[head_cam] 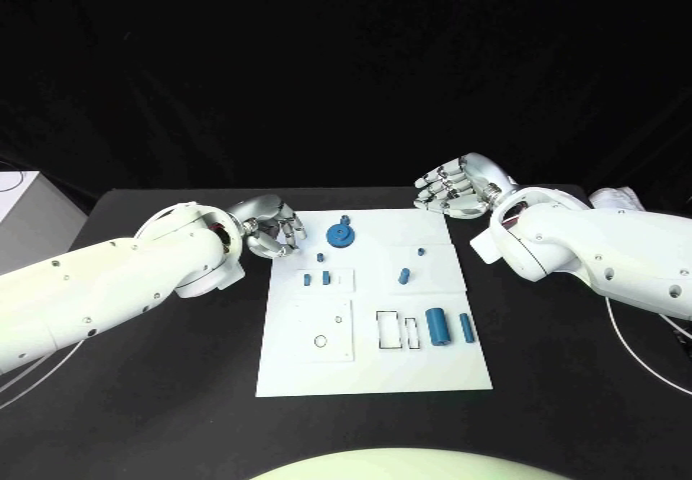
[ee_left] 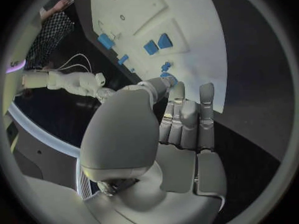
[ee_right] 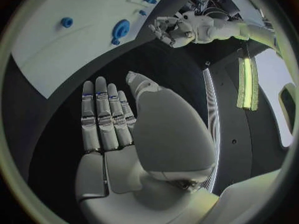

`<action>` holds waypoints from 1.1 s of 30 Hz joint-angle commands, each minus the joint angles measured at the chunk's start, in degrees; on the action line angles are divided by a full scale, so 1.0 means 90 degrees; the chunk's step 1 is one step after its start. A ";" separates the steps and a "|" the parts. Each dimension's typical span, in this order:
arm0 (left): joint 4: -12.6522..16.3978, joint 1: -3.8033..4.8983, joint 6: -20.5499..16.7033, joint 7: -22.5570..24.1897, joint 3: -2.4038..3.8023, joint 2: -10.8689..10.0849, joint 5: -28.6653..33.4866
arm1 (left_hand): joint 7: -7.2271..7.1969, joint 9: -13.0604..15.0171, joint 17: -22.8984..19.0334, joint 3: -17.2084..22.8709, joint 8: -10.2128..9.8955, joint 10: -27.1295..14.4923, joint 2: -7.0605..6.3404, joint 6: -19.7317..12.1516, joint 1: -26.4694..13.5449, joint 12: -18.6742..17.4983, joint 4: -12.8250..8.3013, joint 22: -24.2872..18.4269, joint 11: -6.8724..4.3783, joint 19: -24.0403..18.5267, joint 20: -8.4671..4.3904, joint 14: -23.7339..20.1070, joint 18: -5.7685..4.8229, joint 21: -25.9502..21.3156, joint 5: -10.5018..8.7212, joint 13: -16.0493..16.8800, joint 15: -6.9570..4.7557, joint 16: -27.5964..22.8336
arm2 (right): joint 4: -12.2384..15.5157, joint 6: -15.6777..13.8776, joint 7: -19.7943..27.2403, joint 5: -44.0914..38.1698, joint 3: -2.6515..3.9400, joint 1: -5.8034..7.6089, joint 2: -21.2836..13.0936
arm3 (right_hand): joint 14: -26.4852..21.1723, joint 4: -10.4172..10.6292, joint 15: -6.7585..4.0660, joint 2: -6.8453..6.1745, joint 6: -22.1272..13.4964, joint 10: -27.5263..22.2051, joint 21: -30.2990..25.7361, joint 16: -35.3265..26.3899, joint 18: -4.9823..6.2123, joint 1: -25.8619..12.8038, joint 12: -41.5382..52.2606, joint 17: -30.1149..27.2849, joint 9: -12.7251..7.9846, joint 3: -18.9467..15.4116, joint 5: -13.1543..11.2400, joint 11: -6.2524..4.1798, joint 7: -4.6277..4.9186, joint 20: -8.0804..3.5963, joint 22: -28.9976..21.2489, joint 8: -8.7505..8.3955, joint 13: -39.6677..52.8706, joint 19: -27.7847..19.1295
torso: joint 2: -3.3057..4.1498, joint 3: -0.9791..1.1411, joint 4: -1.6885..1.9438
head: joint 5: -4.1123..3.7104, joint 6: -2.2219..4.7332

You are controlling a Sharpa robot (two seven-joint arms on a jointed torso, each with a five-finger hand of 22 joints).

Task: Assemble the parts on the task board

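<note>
Head view is showing the white task board point(head_cam: 375, 370) lying in the middle of the black desk point(head_cam: 173, 400), with the blue parts spread across it. A round blue disc with a small stem point(head_cam: 340, 235) is sitting near the board's far edge, close to its far left corner. Small blue pegs point(head_cam: 404, 275) are lying around the board's middle, too small to make out in shape. A thick blue cylinder point(head_cam: 436, 326) and a thinner one point(head_cam: 467, 327) are lying side by side near the board's right edge, next to outlined rectangular slots point(head_cam: 391, 328).

The left robot hand point(head_cam: 270, 228) is hovering at the board's far left corner, its fingers curled loosely and apart, holding nothing; the white forearm is hiding the desk behind it. The right robot hand point(head_cam: 464, 186) is hanging beyond the board's far right corner, fingers close together and empty.

Left wrist view is showing the left robot hand's fingers point(ee_left: 187, 119) bent unevenly and apart, partly hiding the disc beyond their tips. Right wrist view is showing the right robot hand's fingers point(ee_right: 102, 114) straight over bare desk.
</note>
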 commanded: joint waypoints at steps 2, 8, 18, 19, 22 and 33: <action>0.0066 0.0006 -0.0055 0.0954 0.0051 -0.0209 0.2098 | 0.0071 -0.0002 -0.0944 0.0035 0.0037 -0.0256 0.0017 0.0051 -0.0040 0.0087 0.0020 -0.0181 0.0106 -0.0222 0.0082 -0.0669 0.0066 -0.0231 -0.0006 0.0057 0.0094 -0.0412 | 0.0002 0.0764 -0.0364 -0.1552 0.0001 -0.0008 -0.0036 | 0.0602 -0.0083 -0.0261 -0.0158 0.0258 0.0411 0.0318 0.0394 0.0097 0.0105 0.0057 0.0403 0.0053 0.0434 -0.0125 -0.0165 -0.0101 -0.0273 0.0109 0.0117 0.0006 0.0639 | 0.0003 -0.0001 -0.0001 | -0.0067 0.0061; 0.0169 0.0003 0.0150 0.2200 0.0088 -0.0568 0.5073 | 0.0119 0.0002 -0.1920 -0.0345 0.0045 -0.0828 0.0018 -0.0131 -0.0264 0.0112 0.0238 -0.0467 0.0232 -0.0291 0.0199 -0.1396 0.0071 -0.0680 -0.0027 0.0057 0.0214 -0.0942 | 0.0071 0.1406 -0.0815 -0.3527 0.0001 -0.0053 -0.0125 | 0.1701 -0.0442 -0.0622 -0.0181 0.0554 0.0919 0.1354 0.1431 0.0071 -0.0065 -0.0080 0.1626 0.0119 0.0555 -0.0502 -0.0397 -0.0275 -0.0807 0.0711 0.0218 0.0030 0.1597 | -0.0008 -0.0019 0.0014 | -0.0172 0.0108; 0.0451 -0.0040 0.0222 0.3034 0.0090 -0.0959 0.6249 | 0.0104 0.0016 -0.1961 -0.0437 0.0092 -0.1024 0.0036 -0.0156 -0.0251 -0.0044 0.0290 -0.0561 0.0281 -0.0251 0.0241 -0.1497 0.0075 -0.0812 -0.0008 -0.0071 0.0257 -0.1065 | 0.0190 0.1514 -0.1335 -0.5412 0.0001 -0.0226 -0.0156 | 0.2389 -0.0364 -0.0695 -0.0482 0.0581 0.0815 0.3548 0.6583 -0.0066 -0.0503 -0.0107 0.6319 0.0225 0.0976 -0.0796 -0.0470 -0.0377 -0.0980 0.2714 0.0166 0.0048 0.2379 | -0.0001 -0.0009 0.0012 | -0.0270 0.0185; 0.0482 -0.0045 0.0210 0.3065 0.0084 -0.0992 0.6277 | 0.0104 0.0019 -0.1959 -0.0446 0.0100 -0.1010 0.0041 -0.0153 -0.0242 -0.0044 0.0289 -0.0566 0.0279 -0.0236 0.0242 -0.1481 0.0077 -0.0815 -0.0007 -0.0079 0.0255 -0.1057 | 0.0202 0.1501 -0.1377 -0.5509 0.0001 -0.0240 -0.0155 | 0.2393 -0.0355 -0.0683 -0.0508 0.0580 0.0774 0.3883 0.6873 -0.0110 -0.0537 -0.0114 0.6576 0.0247 0.1005 -0.0800 -0.0463 -0.0368 -0.0975 0.3103 0.0172 0.0045 0.2443 | -0.0002 -0.0008 0.0011 | -0.0268 0.0185; 0.0563 -0.0064 0.0191 0.3125 0.0068 -0.1071 0.6317 | 0.0123 0.0018 -0.1955 -0.0477 0.0102 -0.0995 0.0026 -0.0166 -0.0248 -0.0048 0.0297 -0.0575 0.0278 -0.0211 0.0243 -0.1455 0.0079 -0.0822 -0.0008 -0.0095 0.0253 -0.1046 | 0.0234 0.1485 -0.1479 -0.5721 0.0001 -0.0274 -0.0153 | 0.2404 -0.0345 -0.0668 -0.0520 0.0588 0.0680 0.4223 0.7174 -0.0161 -0.0583 -0.0126 0.6851 0.0276 0.1003 -0.0802 -0.0434 -0.0366 -0.0955 0.3511 0.0184 0.0034 0.2489 | -0.0004 -0.0003 0.0013 | -0.0277 0.0176; 0.0660 -0.0107 0.0103 0.3222 0.0052 -0.1175 0.6343 | 0.0129 0.0019 -0.1950 -0.0487 0.0108 -0.0988 0.0031 -0.0171 -0.0230 -0.0054 0.0294 -0.0580 0.0279 -0.0188 0.0243 -0.1432 0.0080 -0.0824 -0.0002 -0.0109 0.0252 -0.1034 | 0.0213 0.1373 -0.1686 -0.6008 -0.0001 -0.0405 -0.0031 | 0.2450 -0.0336 -0.0642 -0.0498 0.0587 0.0548 0.4883 0.7682 -0.0250 -0.0627 -0.0114 0.7324 0.0322 0.0930 -0.0730 -0.0405 -0.0348 -0.0923 0.4302 0.0192 0.0028 0.2621 | 0.0006 -0.0001 -0.0002 | -0.0274 0.0177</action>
